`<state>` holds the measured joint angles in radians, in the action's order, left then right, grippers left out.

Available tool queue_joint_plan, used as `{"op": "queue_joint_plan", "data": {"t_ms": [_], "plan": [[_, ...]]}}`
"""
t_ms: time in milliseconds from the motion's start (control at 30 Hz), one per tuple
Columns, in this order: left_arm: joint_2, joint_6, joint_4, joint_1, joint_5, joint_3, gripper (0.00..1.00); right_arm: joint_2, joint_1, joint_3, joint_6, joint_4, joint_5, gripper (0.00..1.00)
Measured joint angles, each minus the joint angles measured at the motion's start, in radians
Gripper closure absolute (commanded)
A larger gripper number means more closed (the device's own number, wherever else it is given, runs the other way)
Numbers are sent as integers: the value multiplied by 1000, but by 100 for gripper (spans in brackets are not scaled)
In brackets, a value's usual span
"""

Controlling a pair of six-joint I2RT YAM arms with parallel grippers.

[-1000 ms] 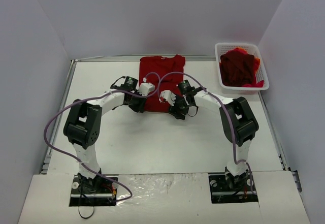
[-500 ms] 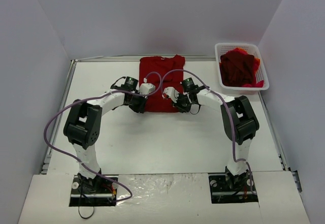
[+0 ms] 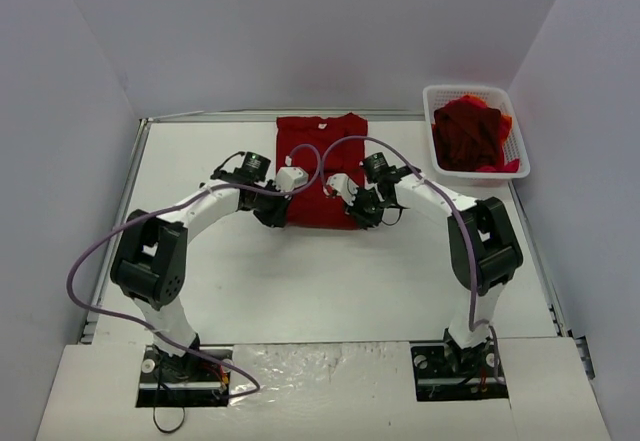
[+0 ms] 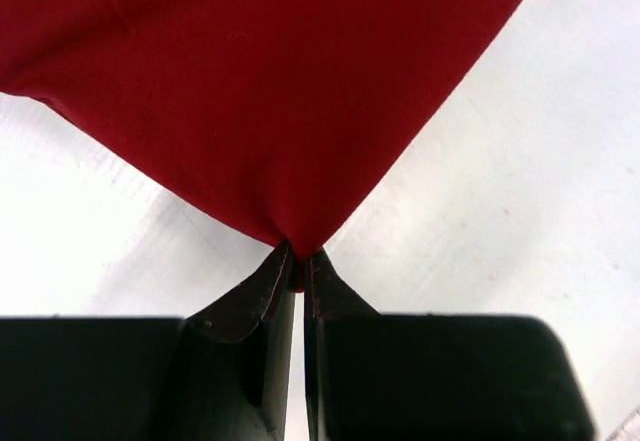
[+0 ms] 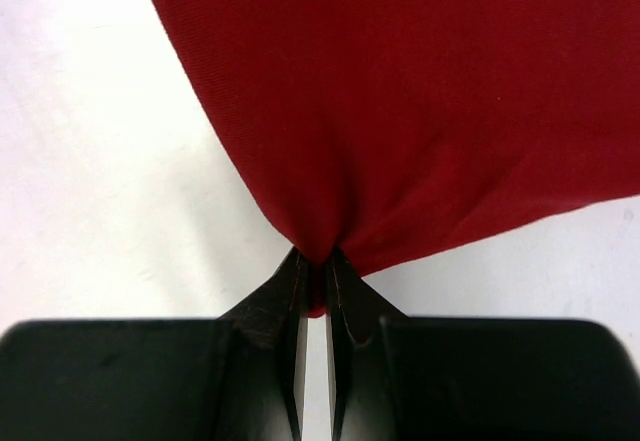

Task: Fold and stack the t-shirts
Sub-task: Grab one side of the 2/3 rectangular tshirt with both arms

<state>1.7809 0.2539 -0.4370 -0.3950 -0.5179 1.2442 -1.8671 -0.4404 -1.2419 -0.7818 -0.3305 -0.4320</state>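
Filling basket (image 3: pixel 468 88): t-shirts (image 3: pixel 466 133) | left tool (image 4: pixel 298 266), right tool (image 5: pixel 318 271): pinching spread t-shirt (image 3: pixel 335 133)

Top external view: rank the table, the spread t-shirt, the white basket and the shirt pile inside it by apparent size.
1. table
2. spread t-shirt and white basket, too alike to rank
3. shirt pile

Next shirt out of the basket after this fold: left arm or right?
Right, likely. The basket sits far right, nearer the right gripper; the left gripper is across the t-shirt. Both pinch its near corners.
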Motion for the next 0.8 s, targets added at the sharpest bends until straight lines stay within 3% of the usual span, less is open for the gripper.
{"op": "queue_joint_plan", "data": {"t_ms": [800], "plan": [[-345,240,-389,-32,-159,-95,98,280,-80,21,-16,-359,-114,100]]}}
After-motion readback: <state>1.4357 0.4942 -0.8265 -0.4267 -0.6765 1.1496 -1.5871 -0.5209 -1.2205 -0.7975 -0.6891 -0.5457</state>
